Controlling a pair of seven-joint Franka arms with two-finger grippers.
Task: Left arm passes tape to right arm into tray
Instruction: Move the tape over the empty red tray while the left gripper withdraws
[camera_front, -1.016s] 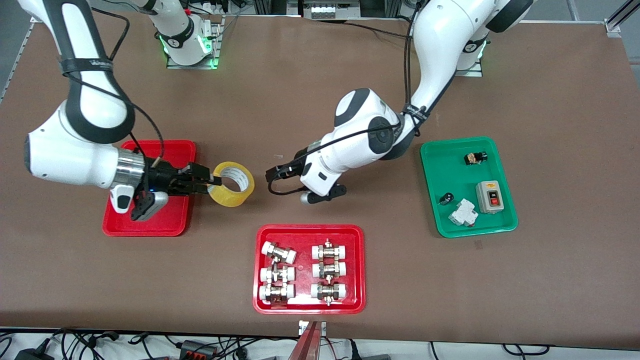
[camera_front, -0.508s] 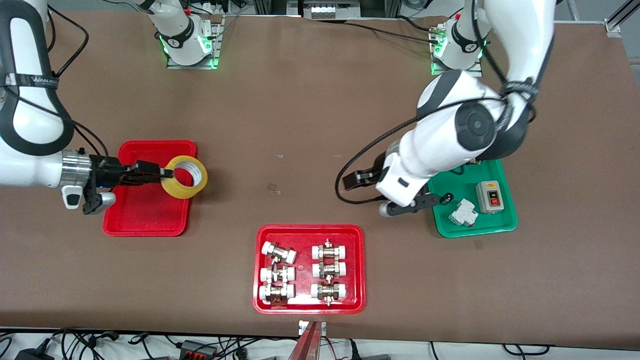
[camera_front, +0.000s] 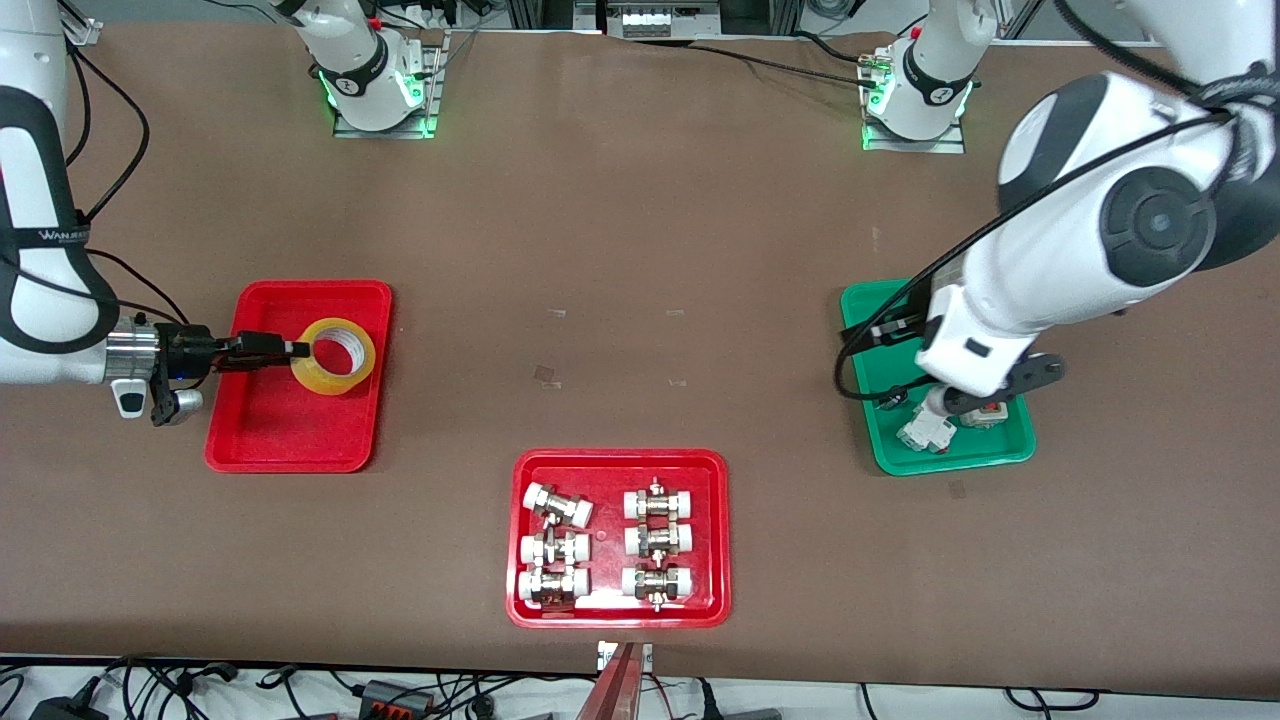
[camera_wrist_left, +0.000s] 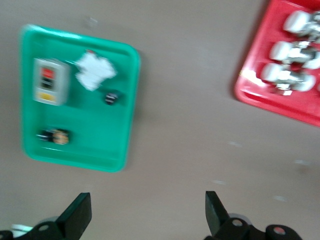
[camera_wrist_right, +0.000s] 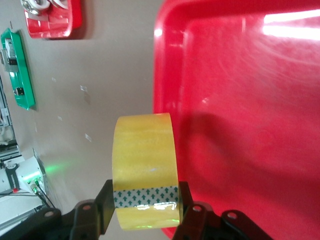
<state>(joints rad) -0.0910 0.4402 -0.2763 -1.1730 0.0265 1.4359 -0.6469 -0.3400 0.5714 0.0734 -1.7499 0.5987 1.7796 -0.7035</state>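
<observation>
The yellow tape roll (camera_front: 335, 356) is held by my right gripper (camera_front: 300, 350), whose fingers pinch across the roll's width. It hangs over the plain red tray (camera_front: 290, 425), above the tray's edge toward the left arm's end. In the right wrist view the tape (camera_wrist_right: 145, 160) sits between the gripper's (camera_wrist_right: 145, 197) two fingers, with the red tray (camera_wrist_right: 250, 125) below it. My left gripper (camera_front: 955, 400) is over the green tray (camera_front: 860, 300). In the left wrist view it (camera_wrist_left: 146, 212) is open and empty.
The green tray (camera_wrist_left: 75, 150) holds a switch box, a white breaker and small black parts. A second red tray (camera_front: 620, 458) with several white-capped metal fittings lies near the front edge and shows in the left wrist view (camera_wrist_left: 255, 95).
My right gripper has carried the tape from over bare table to over the plain red tray. My left arm has drawn back to over the green tray.
</observation>
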